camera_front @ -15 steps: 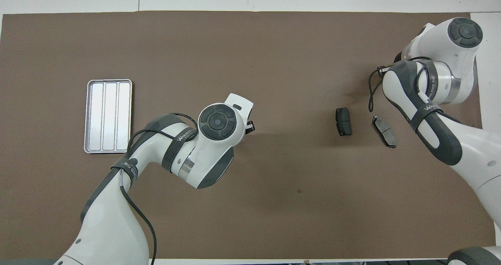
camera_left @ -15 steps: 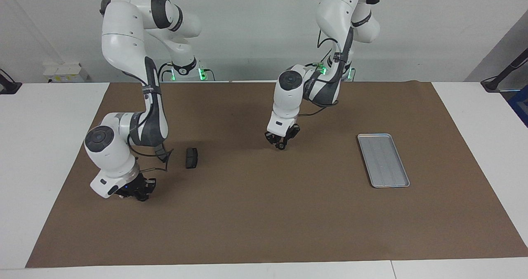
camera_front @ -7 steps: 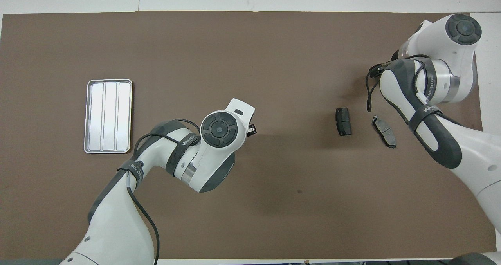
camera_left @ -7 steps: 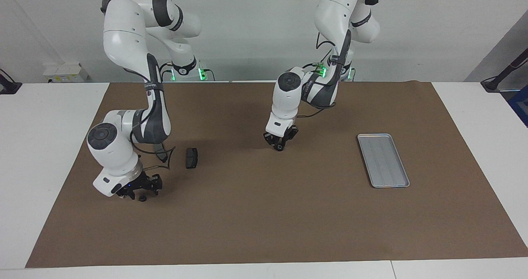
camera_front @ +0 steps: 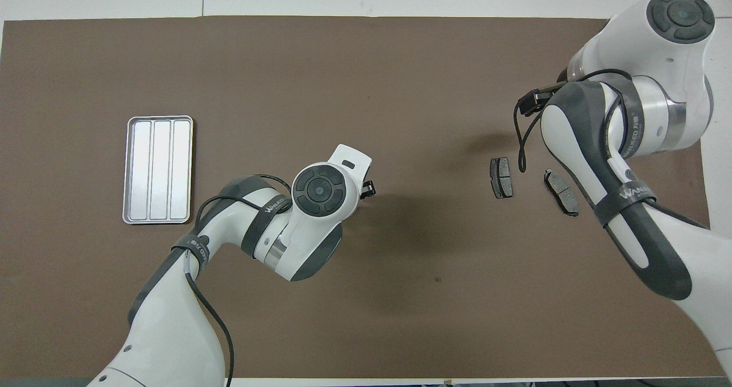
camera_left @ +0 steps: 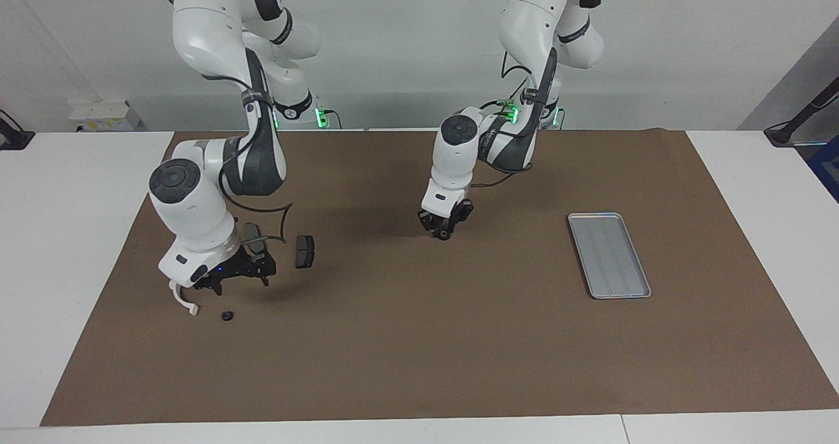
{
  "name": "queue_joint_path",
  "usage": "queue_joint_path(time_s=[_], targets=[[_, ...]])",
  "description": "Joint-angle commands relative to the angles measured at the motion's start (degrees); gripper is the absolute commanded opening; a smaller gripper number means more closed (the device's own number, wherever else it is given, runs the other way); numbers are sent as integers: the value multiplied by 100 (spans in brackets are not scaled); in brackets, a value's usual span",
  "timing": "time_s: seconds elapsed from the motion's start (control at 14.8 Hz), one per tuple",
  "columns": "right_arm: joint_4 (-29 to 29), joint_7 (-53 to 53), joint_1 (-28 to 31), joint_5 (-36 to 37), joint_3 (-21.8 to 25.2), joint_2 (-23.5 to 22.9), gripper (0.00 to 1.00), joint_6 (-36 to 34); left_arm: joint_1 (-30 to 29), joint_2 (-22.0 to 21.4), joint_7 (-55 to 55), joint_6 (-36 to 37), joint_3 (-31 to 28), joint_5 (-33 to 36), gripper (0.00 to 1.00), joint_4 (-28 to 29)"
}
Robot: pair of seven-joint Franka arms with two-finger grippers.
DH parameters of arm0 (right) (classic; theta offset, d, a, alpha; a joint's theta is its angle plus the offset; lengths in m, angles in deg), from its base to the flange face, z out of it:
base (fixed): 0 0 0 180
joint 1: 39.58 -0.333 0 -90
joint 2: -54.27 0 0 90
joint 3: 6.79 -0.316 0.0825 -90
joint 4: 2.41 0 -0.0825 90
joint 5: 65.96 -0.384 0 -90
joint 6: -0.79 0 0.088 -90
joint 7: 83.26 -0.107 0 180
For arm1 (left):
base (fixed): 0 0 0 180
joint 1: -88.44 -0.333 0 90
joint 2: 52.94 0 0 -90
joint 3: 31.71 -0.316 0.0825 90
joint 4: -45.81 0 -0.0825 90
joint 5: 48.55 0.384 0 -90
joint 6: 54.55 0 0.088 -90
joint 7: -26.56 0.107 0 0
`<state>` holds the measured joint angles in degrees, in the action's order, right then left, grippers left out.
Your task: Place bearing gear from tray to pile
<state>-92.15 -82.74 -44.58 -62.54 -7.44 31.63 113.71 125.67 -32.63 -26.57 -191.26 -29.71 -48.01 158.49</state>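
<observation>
- My right gripper [camera_left: 239,280] hangs spread wide, empty, over the small black ring-shaped bearing gear [camera_left: 227,315] lying flat near the table's right-arm edge.
- Left gripper [camera_left: 444,224] waits mid-table; can't tell its claw.

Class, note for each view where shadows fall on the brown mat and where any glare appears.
Facing view: a soft shadow lies on the mat under the left gripper, and another beneath the right gripper. Overhead view: the tray floor glares bright white, and a shadow lies beside the left arm.
</observation>
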Motion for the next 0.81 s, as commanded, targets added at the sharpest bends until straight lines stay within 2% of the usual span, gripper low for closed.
queue_joint_path(time_s=[0.0, 0.13, 0.4, 0.74], targets=[[-61, -690, -238, -7, -48, 242, 100, -305, -40, -166, 100, 48, -165, 95, 100, -36], [-61, -1235, -484, -7, -48, 365, 100, -481, -346, -500, 703, 337, -305, 95, 100, -36], [-61, -2193, -880, -51, -48, 453, 100, -657, -1671, -1159, 2441, 1110, -297, 104, 100, -45], [-140, -4574, -1678, -244, -57, 506, 100, -578, -3026, -1722, 3931, 1507, -306, 95, 100, -158]])
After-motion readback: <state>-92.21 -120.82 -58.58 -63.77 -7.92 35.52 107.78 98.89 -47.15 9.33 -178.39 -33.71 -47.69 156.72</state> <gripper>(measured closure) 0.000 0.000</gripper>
